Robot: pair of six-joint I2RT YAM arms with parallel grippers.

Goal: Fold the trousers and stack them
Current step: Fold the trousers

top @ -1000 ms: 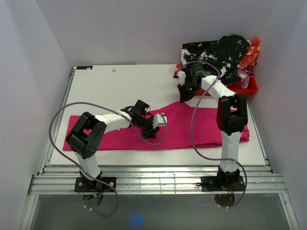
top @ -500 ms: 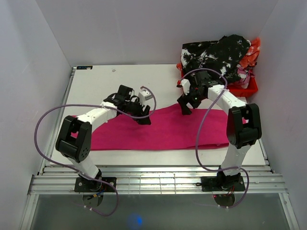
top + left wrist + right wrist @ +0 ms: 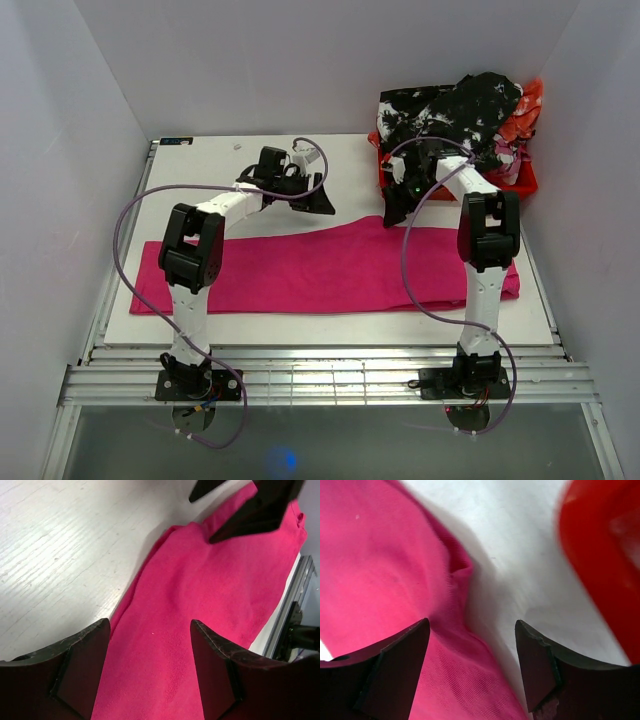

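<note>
The magenta-pink trousers (image 3: 330, 270) lie stretched flat across the near half of the white table, from the left edge to the right. My left gripper (image 3: 322, 200) hovers just beyond their far edge, near the middle. In the left wrist view it (image 3: 150, 625) is open with pink cloth (image 3: 200, 580) and bare table below. My right gripper (image 3: 392, 214) hangs over the far edge of the trousers beside the crate. The right wrist view shows it (image 3: 472, 625) open over the cloth's folded edge (image 3: 455, 565), holding nothing.
A red plastic crate (image 3: 520, 182) stands at the back right corner, heaped with black-and-white and other clothes (image 3: 450, 112); its red wall (image 3: 600, 555) is close to my right gripper. Bare white table (image 3: 220, 165) lies beyond the trousers. Grey walls close in on three sides.
My right gripper opened and let go of the trousers' far edge, which still stands up in a fold. My left arm swung from over the trousers' middle toward the back of the table, opening wider.
</note>
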